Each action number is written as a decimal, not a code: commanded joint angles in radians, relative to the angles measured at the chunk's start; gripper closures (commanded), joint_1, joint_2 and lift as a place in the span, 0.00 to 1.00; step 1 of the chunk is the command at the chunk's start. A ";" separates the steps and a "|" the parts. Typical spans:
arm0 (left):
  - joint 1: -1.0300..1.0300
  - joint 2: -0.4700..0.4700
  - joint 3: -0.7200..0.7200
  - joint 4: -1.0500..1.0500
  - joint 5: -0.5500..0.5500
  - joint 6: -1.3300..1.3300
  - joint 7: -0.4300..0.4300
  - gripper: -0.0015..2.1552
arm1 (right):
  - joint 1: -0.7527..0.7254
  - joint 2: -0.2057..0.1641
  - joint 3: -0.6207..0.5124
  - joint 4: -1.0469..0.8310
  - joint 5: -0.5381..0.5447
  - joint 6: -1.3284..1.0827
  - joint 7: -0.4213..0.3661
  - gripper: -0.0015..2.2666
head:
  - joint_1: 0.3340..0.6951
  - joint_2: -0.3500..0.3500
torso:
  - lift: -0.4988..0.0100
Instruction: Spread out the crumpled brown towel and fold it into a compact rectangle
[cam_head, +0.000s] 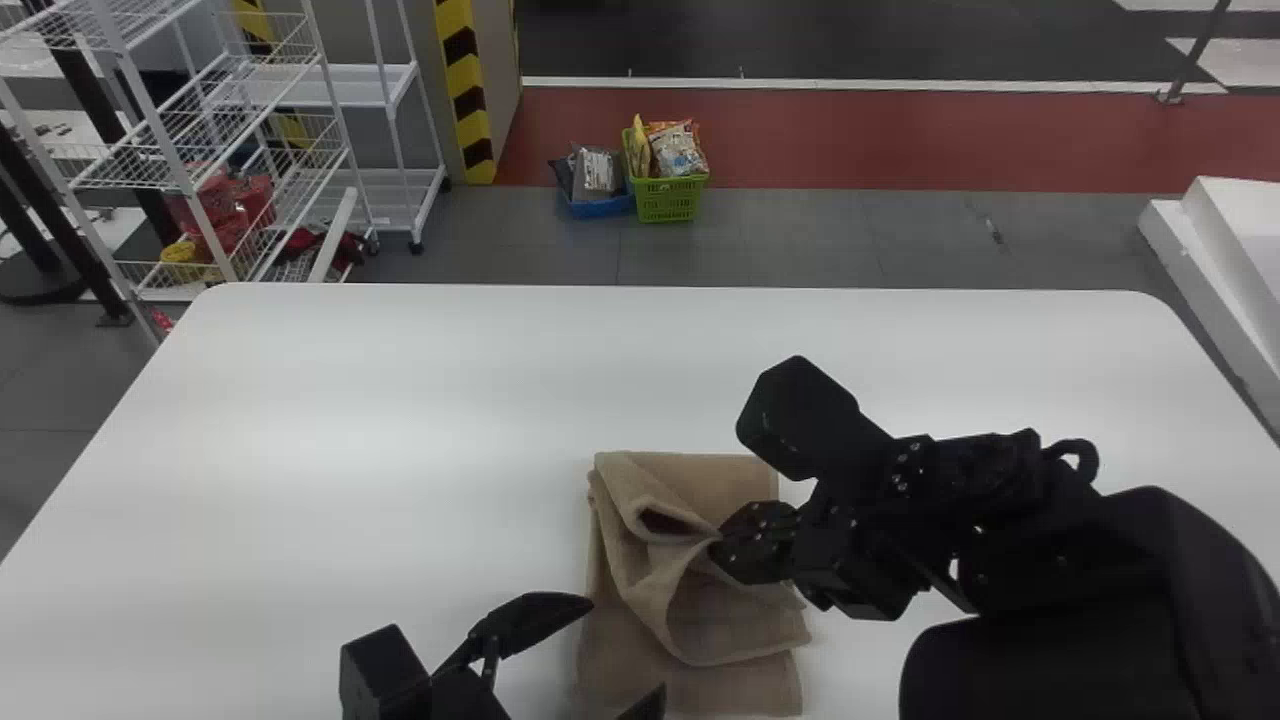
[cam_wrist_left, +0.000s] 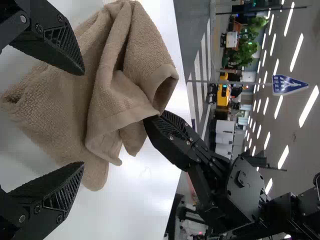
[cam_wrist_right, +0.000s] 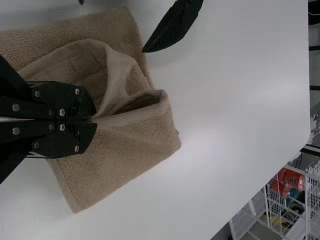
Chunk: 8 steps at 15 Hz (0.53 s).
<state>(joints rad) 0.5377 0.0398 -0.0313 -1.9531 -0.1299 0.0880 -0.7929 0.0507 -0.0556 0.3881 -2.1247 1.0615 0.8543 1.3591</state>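
The brown towel (cam_head: 722, 625) seems light and limp, best held by its hem (cam_wrist_right: 131, 118), which the right end effector (cam_wrist_right: 95, 120) pinches, the left end effector (cam_wrist_left: 83, 119) spread nearby.

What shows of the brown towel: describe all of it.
The towel is plain brown, looks like looped terry cloth, and has smoother, flatter bands along its hems. It lies partly doubled on the white table, layers uneven, the upper one bunched into raised folds with open hollows. The right gripper pinches a hem in its closed fingers. The left gripper is open at the towel's left side; whether it touches is unclear.
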 joint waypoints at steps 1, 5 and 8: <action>-0.004 0.005 -0.018 0.005 -0.027 -0.003 0.026 0.10 | 0.006 -0.003 -0.002 -0.021 -0.002 -0.002 0.008 0.63 | 1.00 0.53 | 0.73; -0.004 0.020 -0.047 0.016 -0.097 -0.040 0.101 0.10 | 0.031 -0.020 0.000 -0.074 -0.002 0.004 0.008 0.63 | 1.00 0.53 | 0.73; -0.005 0.022 -0.056 0.022 -0.111 -0.043 0.126 0.10 | 0.041 -0.029 0.006 -0.075 0.008 0.001 0.008 0.63 | 1.00 0.52 | 0.73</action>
<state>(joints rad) 0.5326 0.0602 -0.0827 -1.9337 -0.2383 0.0469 -0.6699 0.0867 -0.0805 0.3903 -2.1988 1.0630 0.8583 1.3591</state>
